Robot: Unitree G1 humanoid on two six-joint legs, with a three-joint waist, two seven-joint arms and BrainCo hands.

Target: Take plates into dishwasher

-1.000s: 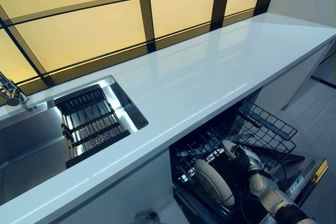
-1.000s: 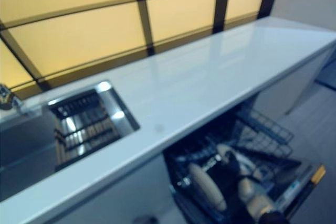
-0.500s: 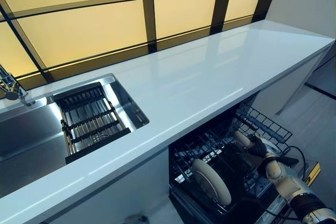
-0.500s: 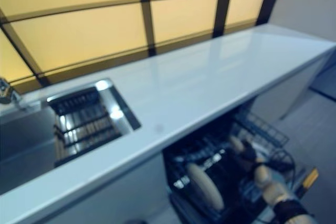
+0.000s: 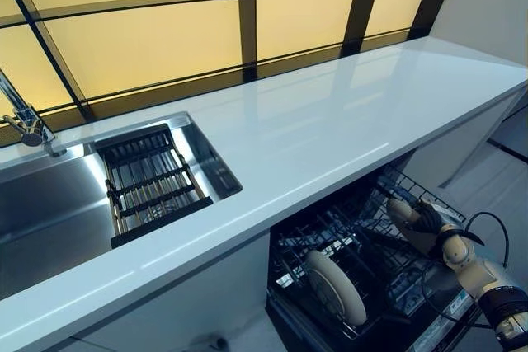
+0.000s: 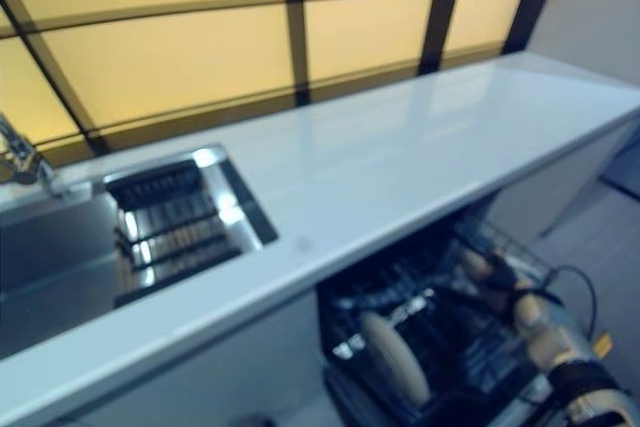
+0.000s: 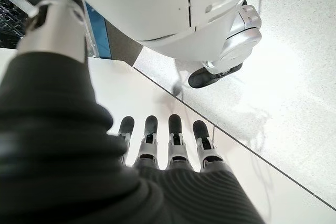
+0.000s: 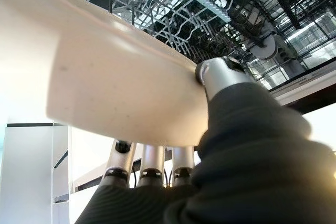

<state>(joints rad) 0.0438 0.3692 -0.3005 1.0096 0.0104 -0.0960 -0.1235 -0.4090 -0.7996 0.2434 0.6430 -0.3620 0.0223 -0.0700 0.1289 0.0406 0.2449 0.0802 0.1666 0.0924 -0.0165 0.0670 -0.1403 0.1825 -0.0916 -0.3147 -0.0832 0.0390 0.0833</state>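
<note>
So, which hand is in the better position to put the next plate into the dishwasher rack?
The right hand. It already grips a cream plate directly over the dishwasher rack, beside the plate already standing there. The left hand is open, holds nothing and is away from the rack.

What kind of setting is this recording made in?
Most likely a home-style kitchen: a white countertop with a steel sink and tap, and an open dishwasher rack below holding a plate.

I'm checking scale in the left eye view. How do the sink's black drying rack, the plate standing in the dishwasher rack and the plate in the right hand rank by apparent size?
1. Black drying rack, clearly largest.
2. Standing plate.
3. Held plate, mostly hidden by the right hand, so unsure.
</note>
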